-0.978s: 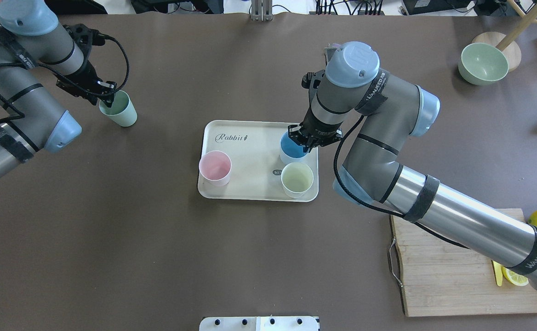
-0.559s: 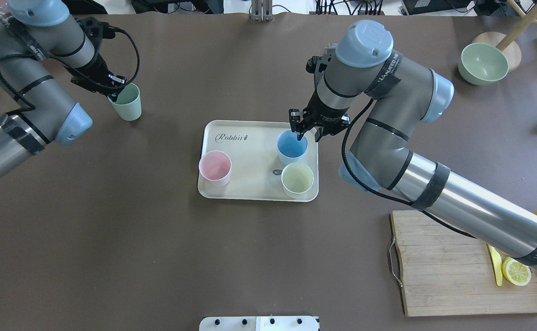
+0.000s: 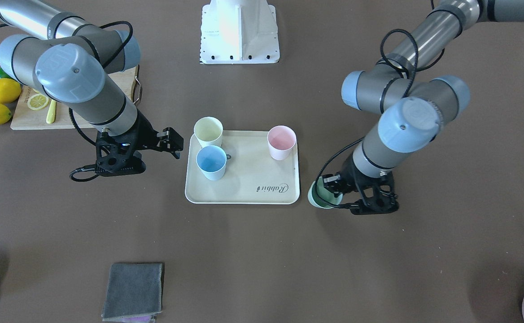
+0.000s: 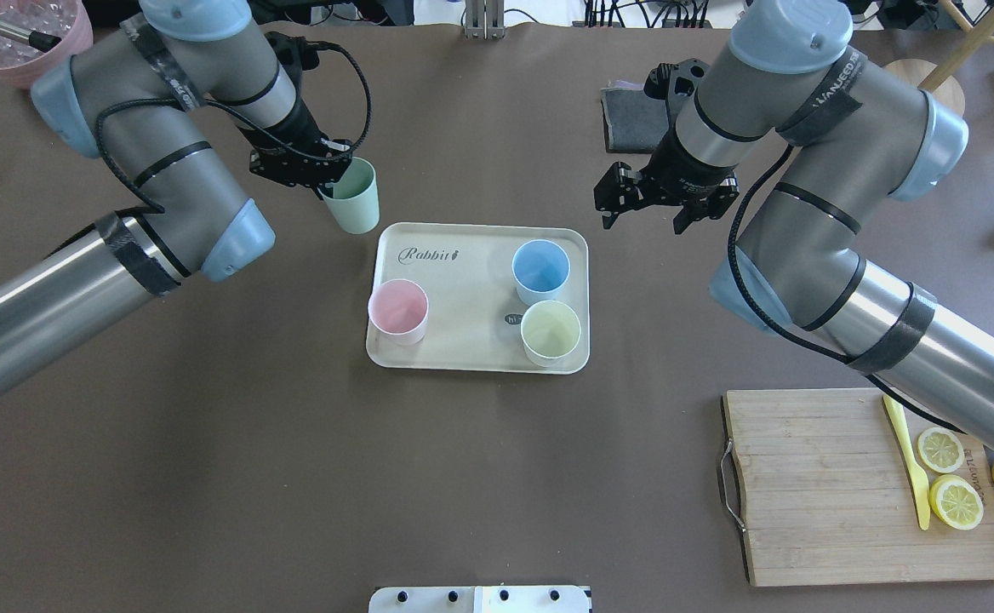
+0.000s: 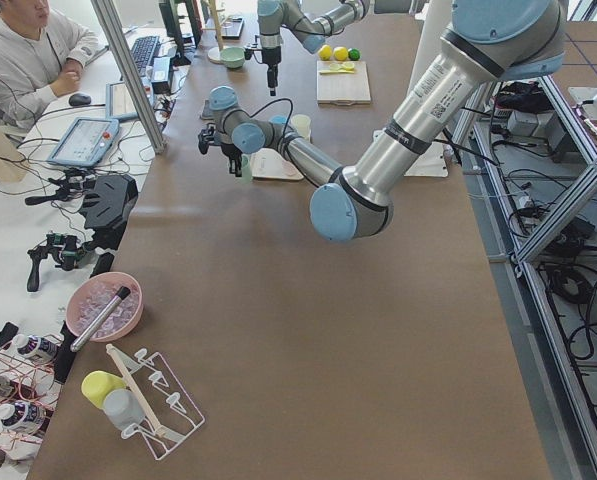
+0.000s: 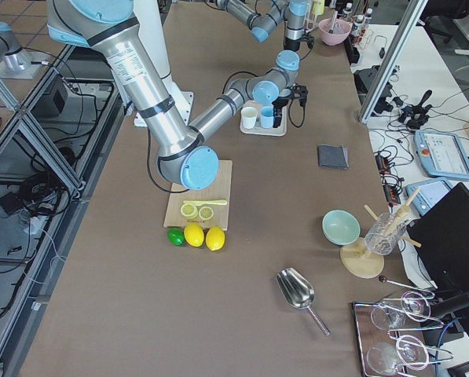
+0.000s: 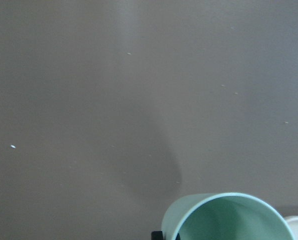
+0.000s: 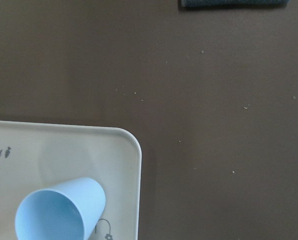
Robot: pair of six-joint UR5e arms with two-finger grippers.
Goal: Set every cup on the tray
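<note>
The cream tray (image 4: 463, 247) with the "Rabbit" script holds a pink cup (image 4: 397, 311), a blue cup (image 4: 540, 271) and a pale yellow cup (image 4: 551, 332), all upright. My left gripper (image 4: 333, 176) is shut on the rim of a green cup (image 4: 356, 198) and holds it tilted just off the tray's far left corner. The green cup also shows in the left wrist view (image 7: 228, 217) and the front view (image 3: 318, 196). My right gripper (image 4: 663, 204) is open and empty, off the tray's far right corner. The right wrist view shows the blue cup (image 8: 59, 212) on the tray (image 8: 124, 150).
A wooden cutting board (image 4: 820, 485) with lemon slices and a yellow knife lies at the near right. A grey cloth (image 4: 629, 119) lies behind the right gripper. A pink bowl (image 4: 29, 34) stands at the far left. Whole lemons (image 3: 2, 89) sit by the board.
My left arm has carried the green cup to the right, up to the tray's corner. My right gripper has let go of the blue cup and moved away to the right.
</note>
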